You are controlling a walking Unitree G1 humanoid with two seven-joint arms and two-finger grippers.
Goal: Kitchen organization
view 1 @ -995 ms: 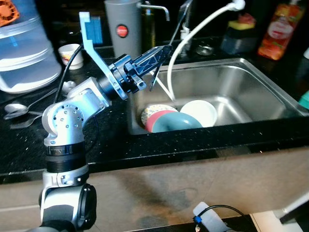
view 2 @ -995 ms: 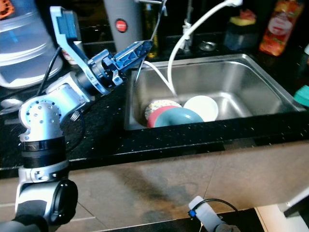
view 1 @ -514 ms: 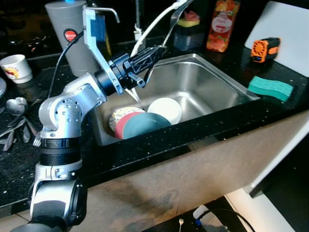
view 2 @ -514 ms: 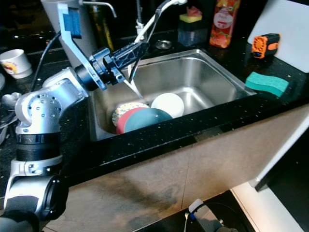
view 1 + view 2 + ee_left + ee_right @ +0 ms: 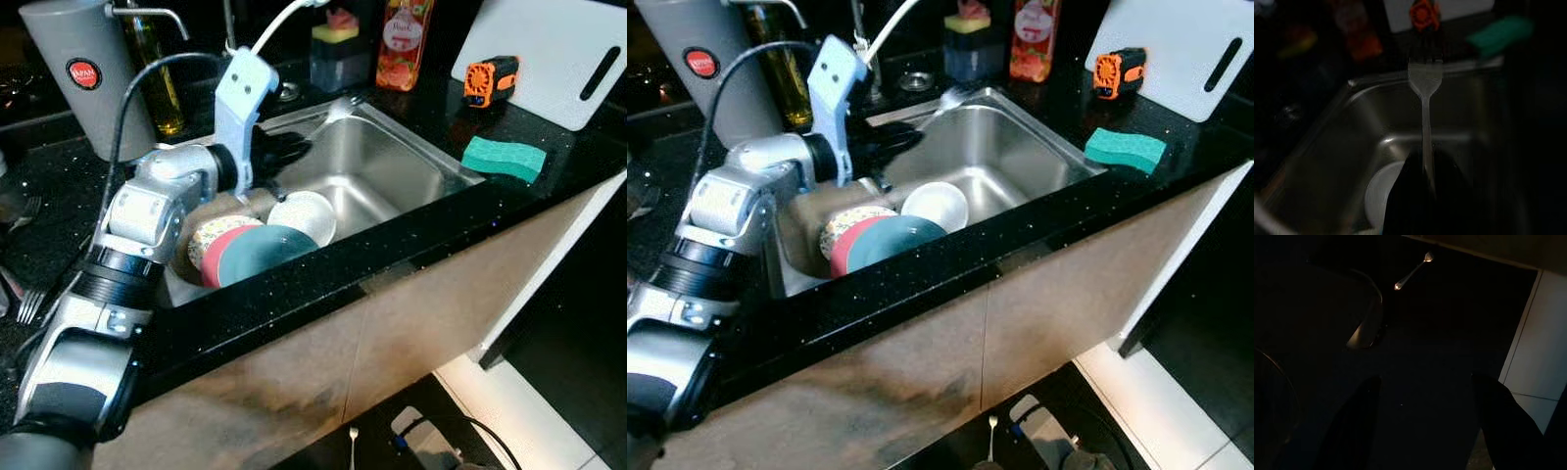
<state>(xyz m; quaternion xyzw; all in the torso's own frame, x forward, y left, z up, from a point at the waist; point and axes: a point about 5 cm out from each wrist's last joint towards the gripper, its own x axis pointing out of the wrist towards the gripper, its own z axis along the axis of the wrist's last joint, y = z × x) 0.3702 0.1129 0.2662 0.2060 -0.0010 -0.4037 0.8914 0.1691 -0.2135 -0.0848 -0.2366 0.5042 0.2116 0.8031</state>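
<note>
My left gripper (image 5: 290, 153) reaches over the left part of the steel sink (image 5: 392, 162) and is shut on a metal fork (image 5: 1425, 81). The fork's tines (image 5: 948, 96) point toward the sink's far rim. Under the gripper, inside the sink, lie a white bowl (image 5: 302, 215), a teal plate (image 5: 260, 253) over a red plate, and a patterned bowl (image 5: 216, 235). My right gripper (image 5: 1425, 421) hangs low in the dark above the floor, its two fingers (image 5: 1354, 426) apart with nothing between them.
A green sponge (image 5: 503, 157), an orange device (image 5: 490, 76) and a white cutting board (image 5: 549, 49) sit right of the sink. Behind it stand a red bottle (image 5: 397, 44), a grey canister (image 5: 83, 78) and a white hose (image 5: 279, 18). A fork (image 5: 353, 436) lies on the floor.
The camera has swung to the right, so the whole scene shifted left. My left wrist has turned and come down lower over the sink, still shut on the fork.
</note>
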